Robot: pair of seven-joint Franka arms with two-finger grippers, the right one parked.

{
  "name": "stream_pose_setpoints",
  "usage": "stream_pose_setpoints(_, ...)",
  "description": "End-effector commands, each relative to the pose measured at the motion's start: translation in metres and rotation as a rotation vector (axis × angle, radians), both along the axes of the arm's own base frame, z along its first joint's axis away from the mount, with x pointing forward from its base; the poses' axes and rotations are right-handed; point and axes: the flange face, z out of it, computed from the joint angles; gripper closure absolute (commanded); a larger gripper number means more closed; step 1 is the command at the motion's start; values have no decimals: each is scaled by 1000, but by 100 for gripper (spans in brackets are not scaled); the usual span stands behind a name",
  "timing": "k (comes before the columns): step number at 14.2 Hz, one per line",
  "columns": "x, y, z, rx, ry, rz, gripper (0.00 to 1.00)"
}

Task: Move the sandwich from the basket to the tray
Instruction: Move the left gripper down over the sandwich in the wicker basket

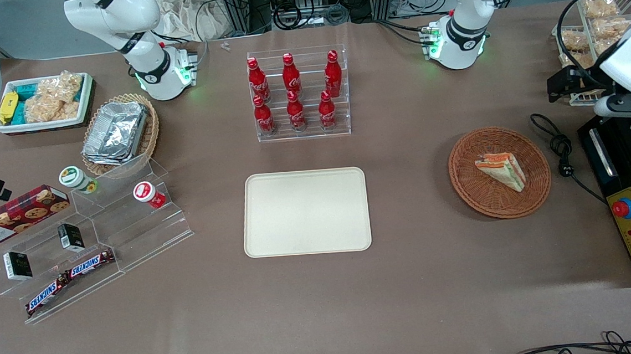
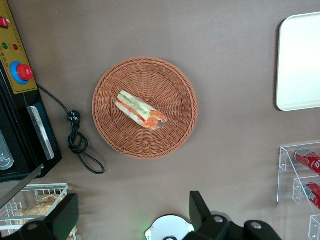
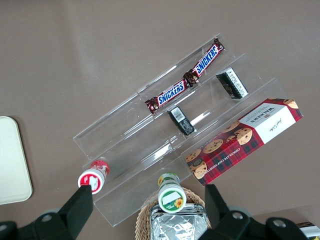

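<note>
The sandwich [image 1: 501, 170], a clear-wrapped white-bread wedge with orange-red and green filling, lies in the round reddish-brown wicker basket [image 1: 472, 188] toward the working arm's end of the table. It also shows in the left wrist view [image 2: 140, 110], inside the basket [image 2: 107, 135]. The cream-beige tray [image 1: 306, 212] lies bare at the table's middle; part of it shows in the left wrist view [image 2: 300, 60]. My left gripper [image 1: 559, 86] hangs high above the table, farther from the front camera than the basket. It is open and empty [image 2: 132, 215], well apart from the sandwich.
A black control box with a red button [image 1: 628, 205] and a coiled black cable [image 1: 560, 149] lie beside the basket. A wire rack of snack bags [image 1: 599, 18] stands near the gripper. A clear rack of red bottles [image 1: 298, 95] stands farther back than the tray.
</note>
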Motion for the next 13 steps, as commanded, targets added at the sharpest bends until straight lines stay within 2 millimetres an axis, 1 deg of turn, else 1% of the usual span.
stream_pose_setpoints(1,1,5,5,10,17,2,0)
stream_pose_setpoints(2,4,5,6,3,12,4,0)
stream_pose_setpoints(4,9,13,-1,9,24,33,0)
stream_pose_setpoints(5,13,14,-15,19,52,92,0)
stream_pose_setpoints(6,13,15,-28,33,74,187,0)
stream_pose_setpoints(7,12,16,-48,51,95,262,0)
stream_pose_setpoints(8,9,26,-66,62,88,355,0)
stream_pose_setpoints(9,1,31,-82,71,65,461,0)
stream_pose_setpoints(10,-5,44,-100,62,23,555,0)
stream_pose_setpoints(11,-14,47,-125,59,-7,613,0)
stream_pose_setpoints(12,-17,47,-150,62,-31,693,0)
stream_pose_setpoints(13,-19,48,-173,68,-43,817,0)
